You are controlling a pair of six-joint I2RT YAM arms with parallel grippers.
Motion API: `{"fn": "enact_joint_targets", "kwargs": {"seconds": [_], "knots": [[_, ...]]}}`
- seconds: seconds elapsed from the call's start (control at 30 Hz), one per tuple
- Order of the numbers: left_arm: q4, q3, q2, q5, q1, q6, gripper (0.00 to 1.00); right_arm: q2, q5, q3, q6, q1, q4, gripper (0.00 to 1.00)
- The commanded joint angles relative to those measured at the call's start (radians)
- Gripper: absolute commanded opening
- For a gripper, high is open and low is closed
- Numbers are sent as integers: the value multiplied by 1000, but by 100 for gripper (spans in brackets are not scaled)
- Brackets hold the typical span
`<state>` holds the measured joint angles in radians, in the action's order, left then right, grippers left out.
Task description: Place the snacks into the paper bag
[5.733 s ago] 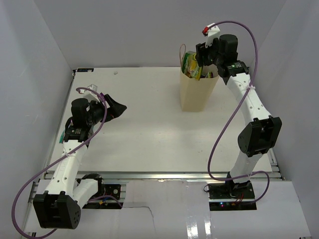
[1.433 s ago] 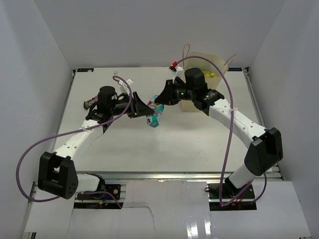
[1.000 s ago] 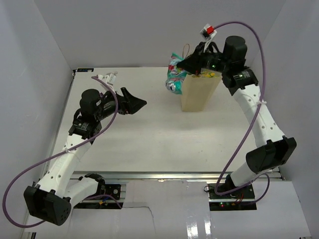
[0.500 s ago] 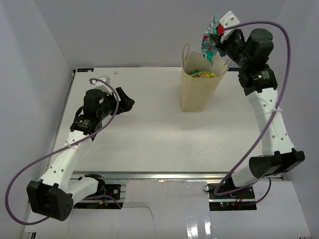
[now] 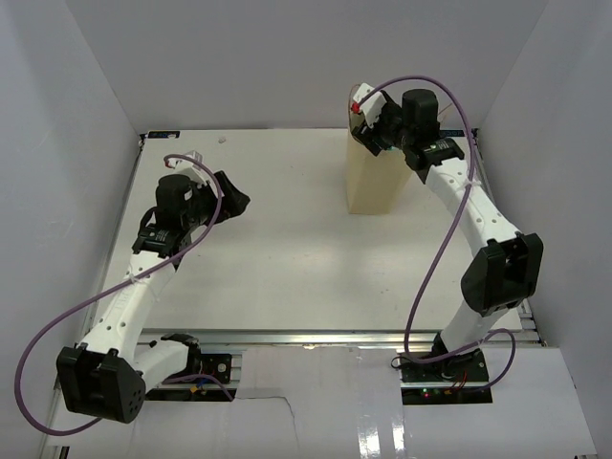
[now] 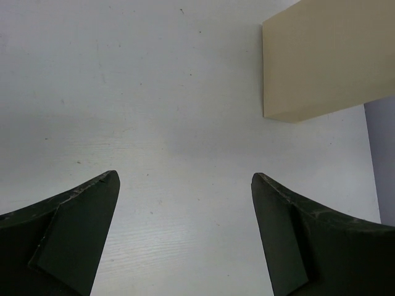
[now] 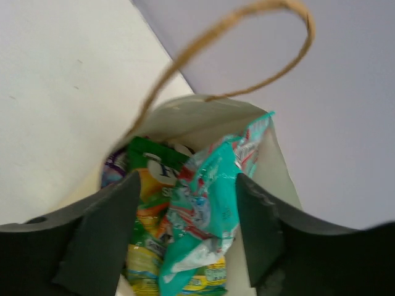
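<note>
paper bag (image 5: 378,182) — tan, upright, mouth open | teal-white packet (image 7: 207,222) — inside, beside green-yellow packet (image 7: 151,179)

Top cam sits high on the near side, looking down. Left wrist sees the paper bag (image 6: 327,55) from afar; right wrist looks close into it.

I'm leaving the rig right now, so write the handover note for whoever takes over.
Left gripper: open, empty, over the table, apart from the paper bag.
Right gripper: open, over the bag's mouth.
In the bag: teal-white packet, green-yellow packet, a purple one partly hidden.
To do: no packet shows on the table, but the left arm hides part of it; check there, then pull the right arm clear.
</note>
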<state>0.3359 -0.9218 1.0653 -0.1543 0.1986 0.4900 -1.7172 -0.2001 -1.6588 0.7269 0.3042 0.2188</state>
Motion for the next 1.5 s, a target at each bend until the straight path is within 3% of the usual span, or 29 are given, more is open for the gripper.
{"fn": "enact_joint_targets", "kwargs": {"seconds": [0.0, 0.3, 0.43, 0.53, 0.63, 0.8, 0.9, 0.93, 1.03, 1.23, 1.43, 1.47], "knots": [[-31, 9, 4, -37, -36, 10, 98, 113, -53, 5, -72, 15, -69, 71], [-165, 0, 153, -192, -197, 137, 98, 171, -107, -76, -214, -39, -4, 81], [-161, -43, 243, -116, -267, 209, 98, 200, -183, -113, -267, -88, 49, 82], [-117, -107, 347, -32, -319, 255, 98, 238, -362, -111, -285, -131, 109, 87], [3, -243, 513, 97, -355, 346, 98, 297, -543, -30, -306, -135, 188, 87], [149, -533, 821, 193, -384, 459, 98, 422, -582, 221, -325, -137, 189, 88], [334, -673, 960, 265, -398, 674, 98, 470, -575, 299, -322, -140, 192, 88], [486, -797, 999, 301, -401, 734, 98, 479, -570, 312, -322, -142, 194, 88], [709, -1005, 1146, 300, -419, 904, 98, 498, -565, 343, -333, -152, 189, 88], [784, -1066, 1240, 280, -449, 1078, 97, 508, -576, 364, -356, -174, 183, 88], [887, -1120, 1334, 248, -479, 1092, 74, 527, -578, 361, -365, -195, 185, 88], [878, -1120, 1335, 242, -484, 1067, 63, 528, -585, 364, -368, -197, 185, 88]]}}
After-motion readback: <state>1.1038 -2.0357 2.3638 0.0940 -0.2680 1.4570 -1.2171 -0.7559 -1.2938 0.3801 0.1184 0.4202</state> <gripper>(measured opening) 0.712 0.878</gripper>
